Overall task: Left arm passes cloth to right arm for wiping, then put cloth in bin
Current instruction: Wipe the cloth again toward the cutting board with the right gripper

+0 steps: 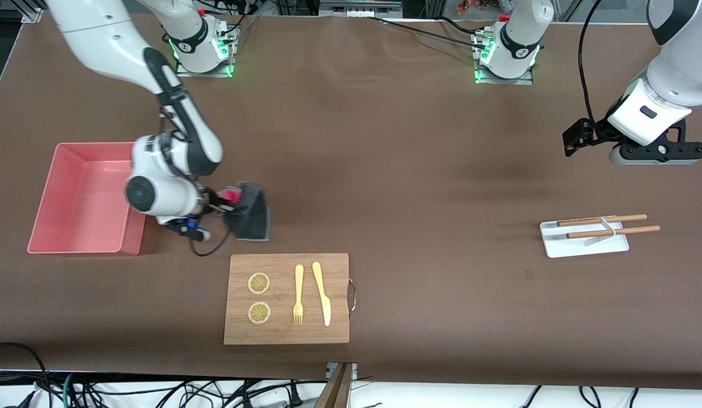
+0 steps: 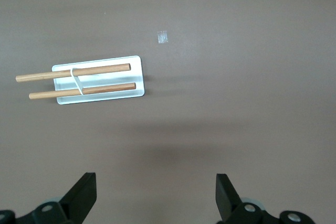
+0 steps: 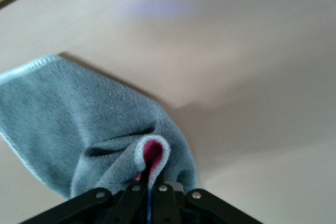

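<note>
The dark-grey cloth (image 1: 250, 213) with its magenta side showing hangs from my right gripper (image 1: 225, 203), which is shut on it, between the pink bin (image 1: 79, 198) and the wooden board (image 1: 287, 298). In the right wrist view the cloth (image 3: 84, 124) drapes from the closed fingers (image 3: 151, 190), its lower edge touching the table. My left gripper (image 2: 156, 192) is open and empty, raised over the table at the left arm's end, near the white tray (image 2: 100, 80). The left arm (image 1: 657, 113) waits there.
The wooden board carries two lemon slices (image 1: 259, 283), a fork (image 1: 298, 294) and a knife (image 1: 322, 293). The small white tray (image 1: 583, 238) holds two wooden sticks (image 1: 606, 225). A strip of tape (image 2: 163, 36) lies on the table.
</note>
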{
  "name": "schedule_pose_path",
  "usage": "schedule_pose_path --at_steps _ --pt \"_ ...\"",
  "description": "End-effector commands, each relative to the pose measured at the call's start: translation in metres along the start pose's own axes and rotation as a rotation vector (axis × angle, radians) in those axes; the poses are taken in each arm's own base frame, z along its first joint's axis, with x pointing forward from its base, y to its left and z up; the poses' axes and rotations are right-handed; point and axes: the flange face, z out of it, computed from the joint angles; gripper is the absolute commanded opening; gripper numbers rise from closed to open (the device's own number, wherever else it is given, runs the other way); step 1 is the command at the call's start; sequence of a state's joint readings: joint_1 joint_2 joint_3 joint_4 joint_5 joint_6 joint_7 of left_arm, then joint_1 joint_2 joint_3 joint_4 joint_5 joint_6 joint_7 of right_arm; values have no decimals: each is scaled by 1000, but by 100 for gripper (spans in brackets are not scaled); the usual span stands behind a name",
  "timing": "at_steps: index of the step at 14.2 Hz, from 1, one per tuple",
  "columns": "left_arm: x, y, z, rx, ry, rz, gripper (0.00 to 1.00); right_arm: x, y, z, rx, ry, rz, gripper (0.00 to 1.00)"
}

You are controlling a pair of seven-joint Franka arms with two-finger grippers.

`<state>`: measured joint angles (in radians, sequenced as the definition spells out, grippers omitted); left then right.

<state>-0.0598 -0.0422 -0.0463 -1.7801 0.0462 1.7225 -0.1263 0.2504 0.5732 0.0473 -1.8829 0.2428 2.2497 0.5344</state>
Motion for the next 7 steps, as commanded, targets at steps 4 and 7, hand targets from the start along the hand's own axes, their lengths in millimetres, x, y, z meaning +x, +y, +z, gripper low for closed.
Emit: schedule_pose_path --at_steps 4,7 --pt "3 -2 -5 -9 -9 23 100 -66 -159 34 99 38 247 0" --pt "3 -5 -5 -9 -9 20 100 -93 -197 30 127 43 327 0"
